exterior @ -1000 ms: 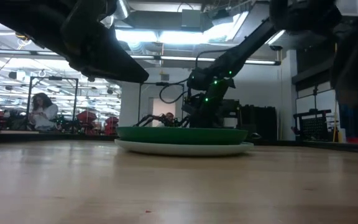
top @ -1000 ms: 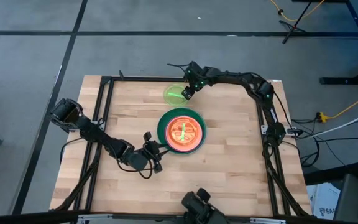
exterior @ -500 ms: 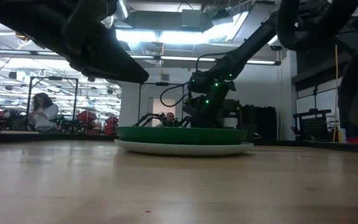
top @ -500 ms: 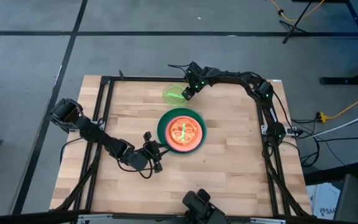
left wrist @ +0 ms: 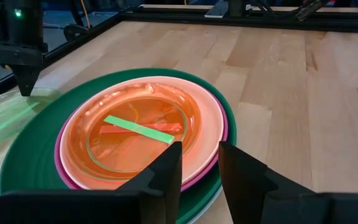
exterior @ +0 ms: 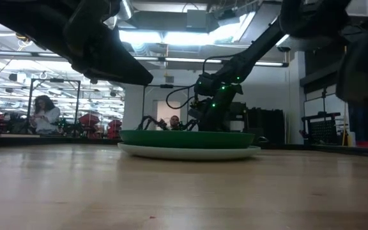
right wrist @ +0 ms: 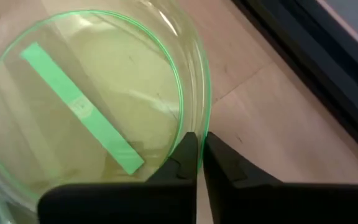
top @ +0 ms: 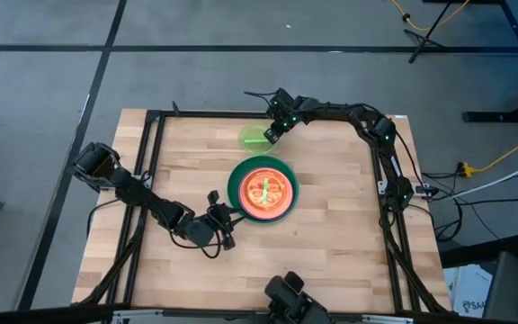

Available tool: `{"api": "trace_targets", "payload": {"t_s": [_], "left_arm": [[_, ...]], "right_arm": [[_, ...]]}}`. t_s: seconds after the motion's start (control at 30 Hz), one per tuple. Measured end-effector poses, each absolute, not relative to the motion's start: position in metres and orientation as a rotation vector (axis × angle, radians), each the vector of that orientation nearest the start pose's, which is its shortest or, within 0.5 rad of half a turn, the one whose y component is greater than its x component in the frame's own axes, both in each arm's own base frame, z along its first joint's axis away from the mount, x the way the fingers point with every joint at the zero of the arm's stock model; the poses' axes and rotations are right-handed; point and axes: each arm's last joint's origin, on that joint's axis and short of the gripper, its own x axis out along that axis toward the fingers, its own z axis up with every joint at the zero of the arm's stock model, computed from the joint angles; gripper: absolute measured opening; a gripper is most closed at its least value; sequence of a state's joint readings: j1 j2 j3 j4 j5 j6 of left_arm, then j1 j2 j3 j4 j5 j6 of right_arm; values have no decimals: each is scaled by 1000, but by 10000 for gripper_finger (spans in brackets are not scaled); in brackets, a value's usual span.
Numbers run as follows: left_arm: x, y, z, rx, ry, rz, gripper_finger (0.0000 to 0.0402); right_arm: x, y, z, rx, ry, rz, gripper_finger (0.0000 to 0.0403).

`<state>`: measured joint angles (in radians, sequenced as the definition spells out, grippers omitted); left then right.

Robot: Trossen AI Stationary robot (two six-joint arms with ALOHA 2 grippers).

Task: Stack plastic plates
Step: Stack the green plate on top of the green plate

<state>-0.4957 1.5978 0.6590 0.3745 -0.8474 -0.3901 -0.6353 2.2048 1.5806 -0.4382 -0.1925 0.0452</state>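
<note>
A stack of plastic plates sits mid-table. A large dark green plate lies on a pale one and carries magenta, peach and orange plates. A clear lime one with a green strip lies on top. A second translucent lime plate lies toward the far edge, and my right gripper is shut on it. My left gripper stands open just off the stack's near-left side, with nothing between its fingers. My right gripper pinches the lime plate's rim between its two fingers, on the side facing the table's right edge. The fingers slant down onto it from the far right. Most of the plate still lies low over the wood; whether it has left the table I cannot tell.
Black frame rails run along the table's left, far and right sides. Bare wood lies to the right of and nearer than the stack. Beyond the table, a person sits in the room.
My right gripper has shut on the lime plate's rim. The plate shows slightly farther right in the high view than a second ago. The stack has stayed where it was.
</note>
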Motion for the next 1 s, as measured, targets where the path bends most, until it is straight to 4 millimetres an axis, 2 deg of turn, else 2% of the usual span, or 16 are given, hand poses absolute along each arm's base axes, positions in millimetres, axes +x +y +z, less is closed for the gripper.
{"api": "trace_targets", "payload": {"t_s": [0.1,0.27,0.53,0.77,0.87,1.0], "left_arm": [[269,-121,159,-27,367,420,98],[269,-121,159,-28,368,418,98],[269,-121,158,-32,378,393,98],[269,-121,158,-34,378,393,98],[269,-121,158,-34,378,393,98],[269,-121,158,-34,378,393,98]], "right_arm": [[371,-267,142,463,965,-422,2],[368,-265,162,431,932,-413,1],[358,-257,214,390,846,-417,1],[340,-244,263,339,786,-411,0],[332,-237,276,343,795,-400,0],[324,-227,286,358,818,-300,0]]}}
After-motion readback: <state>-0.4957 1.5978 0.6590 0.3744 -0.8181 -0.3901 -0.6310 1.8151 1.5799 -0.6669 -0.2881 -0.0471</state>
